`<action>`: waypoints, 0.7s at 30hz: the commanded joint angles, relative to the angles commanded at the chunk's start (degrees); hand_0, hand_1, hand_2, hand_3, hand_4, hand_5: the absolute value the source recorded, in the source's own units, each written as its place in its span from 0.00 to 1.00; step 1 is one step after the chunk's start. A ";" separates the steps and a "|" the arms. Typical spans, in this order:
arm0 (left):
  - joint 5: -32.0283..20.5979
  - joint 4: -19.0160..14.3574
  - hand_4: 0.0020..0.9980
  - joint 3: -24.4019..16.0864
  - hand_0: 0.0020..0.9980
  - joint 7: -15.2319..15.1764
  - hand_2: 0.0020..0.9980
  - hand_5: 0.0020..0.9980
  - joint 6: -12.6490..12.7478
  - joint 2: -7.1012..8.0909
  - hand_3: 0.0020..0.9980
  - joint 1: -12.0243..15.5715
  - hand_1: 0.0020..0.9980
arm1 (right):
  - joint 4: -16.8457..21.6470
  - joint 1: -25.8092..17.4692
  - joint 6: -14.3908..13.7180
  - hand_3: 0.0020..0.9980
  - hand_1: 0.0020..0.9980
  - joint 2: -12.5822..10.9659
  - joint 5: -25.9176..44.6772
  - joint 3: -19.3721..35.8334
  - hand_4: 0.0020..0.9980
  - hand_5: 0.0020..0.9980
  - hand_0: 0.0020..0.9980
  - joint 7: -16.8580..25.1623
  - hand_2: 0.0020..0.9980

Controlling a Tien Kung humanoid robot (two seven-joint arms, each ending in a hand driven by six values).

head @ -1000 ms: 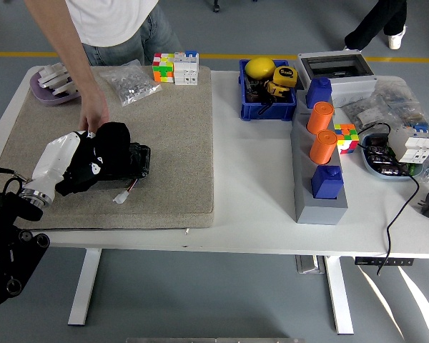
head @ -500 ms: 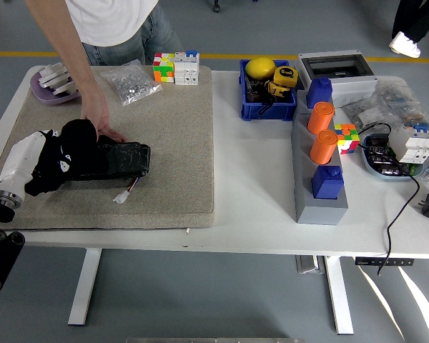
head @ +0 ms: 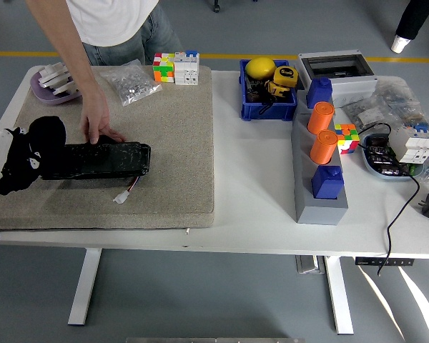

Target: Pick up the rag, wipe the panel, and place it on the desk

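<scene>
Left hand [head: 18,161]: white, at the left edge of the mat [head: 171,143], fingers closed on a black rag [head: 44,134]; black forearm cut off by the picture's edge. The rag sits at the left end of the panel [head: 100,158].

Panel: long, black, lying flat on the mat, lengthwise left to right. A small white connector [head: 120,197] on thin wires lies just in front of its right end.

Person's hand [head: 99,121]: reaches down from the far side, fingertips pressed on the panel's top edge near its middle.

Mat: beige, covering the left half of the white table [head: 257,207].

Far left corner: purple dish [head: 50,89] with white parts. Beside it, a clear bag [head: 129,82] of small hardware. Further right, a colour cube [head: 163,67] touching a stack of white blocks [head: 186,69].

Centre back: blue bin [head: 267,100] holding a yellow ball and a tape measure.

Right half: grey tray [head: 320,175] bearing two blue blocks and two orange cylinders in a row. A second colour cube [head: 346,136] just to its right. Grey box [head: 336,68] at the back. Black cable [head: 404,207] trailing toward the near edge.
</scene>
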 joint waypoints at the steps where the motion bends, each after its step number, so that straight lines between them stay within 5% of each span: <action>1: -0.13 0.20 0.00 -0.23 0.31 -0.11 0.51 0.00 0.00 0.09 0.36 0.02 0.23 | 0.00 0.02 -0.01 0.64 0.65 0.00 -0.06 0.10 1.00 0.54 0.80 0.02 0.69; 21: -0.90 1.15 0.00 0.27 0.31 -0.72 0.50 0.00 0.28 -0.55 0.36 -0.13 0.23 | 0.00 0.05 0.05 0.64 0.65 0.10 -0.32 0.59 1.00 0.55 0.80 0.16 0.69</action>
